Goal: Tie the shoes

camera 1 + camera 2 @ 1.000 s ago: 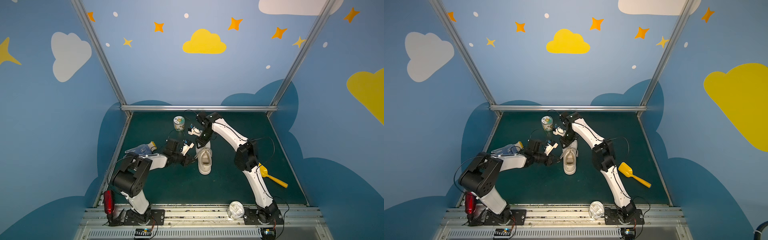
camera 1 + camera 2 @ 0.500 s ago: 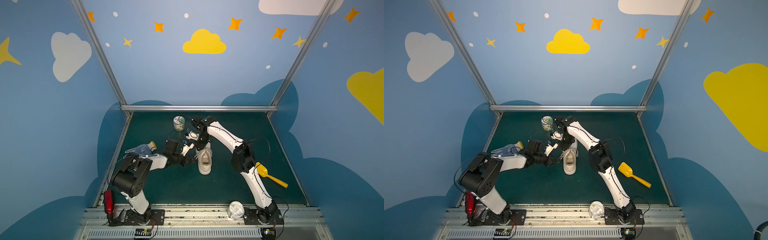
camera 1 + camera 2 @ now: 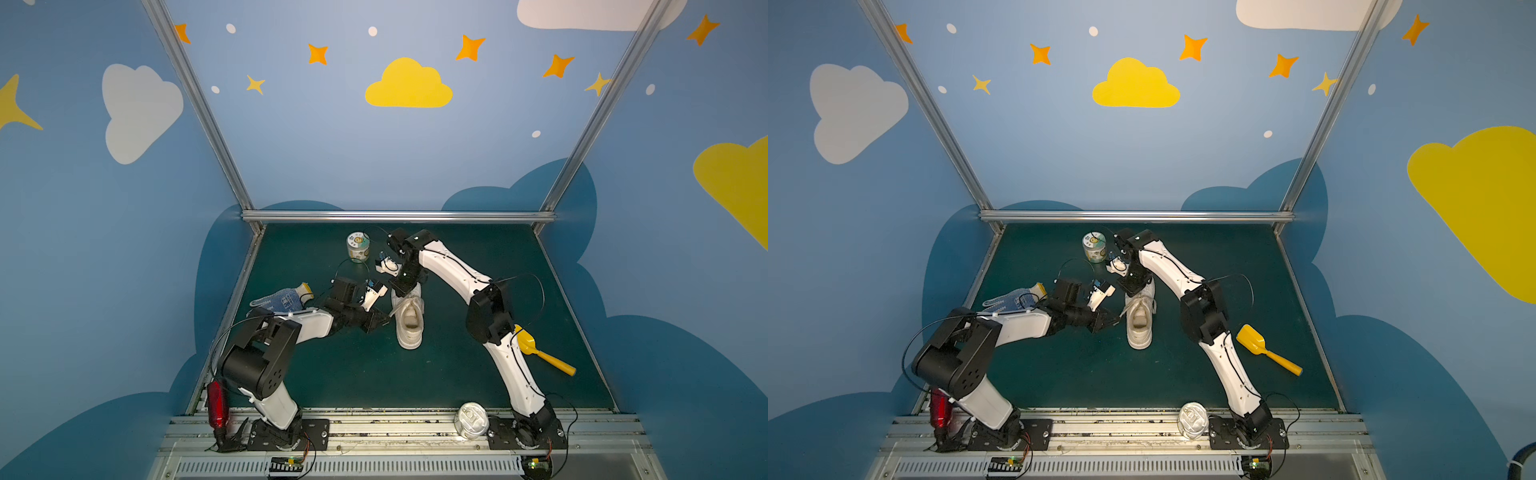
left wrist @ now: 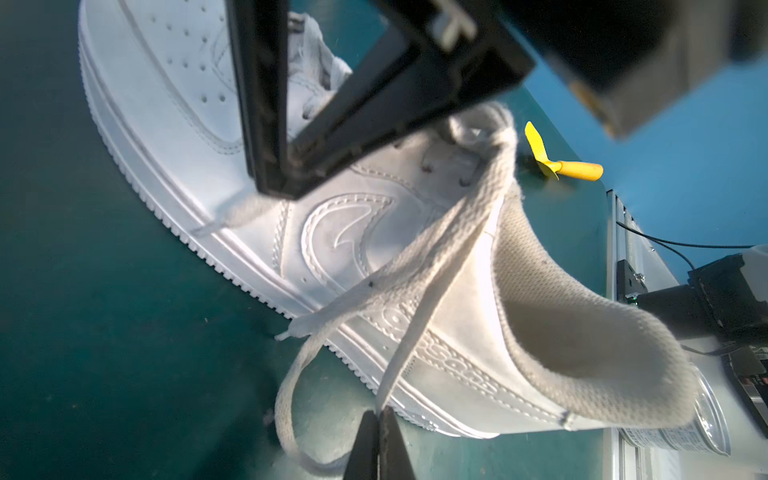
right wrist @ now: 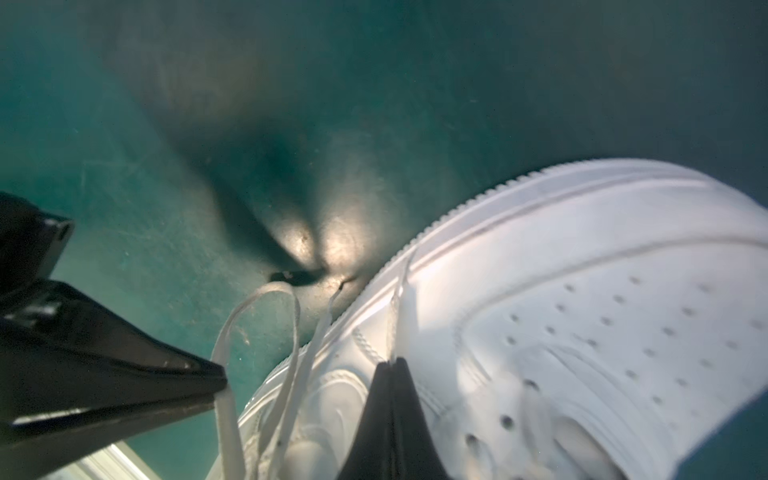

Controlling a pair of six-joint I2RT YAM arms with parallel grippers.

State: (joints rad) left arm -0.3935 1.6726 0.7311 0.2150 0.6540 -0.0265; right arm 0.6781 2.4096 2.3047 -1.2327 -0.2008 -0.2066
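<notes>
On the dark green surface (image 3: 374, 374), a white glove with blue dots (image 3: 282, 300) lies by the left edge, a small round labelled tin (image 3: 358, 247) stands near the far edge, and a yellow scoop (image 3: 540, 353) lies toward the right edge. Along the near edge's metal rail (image 3: 374, 424), a red bottle (image 3: 217, 405) sits at the left corner and a silver can (image 3: 471, 419) further right.

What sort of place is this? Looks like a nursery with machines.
Probably a robot practice booth: a left arm and a right arm bolted to a metal rail, a metal frame around painted cloud walls, and a sneaker on a green mat between them.
</notes>
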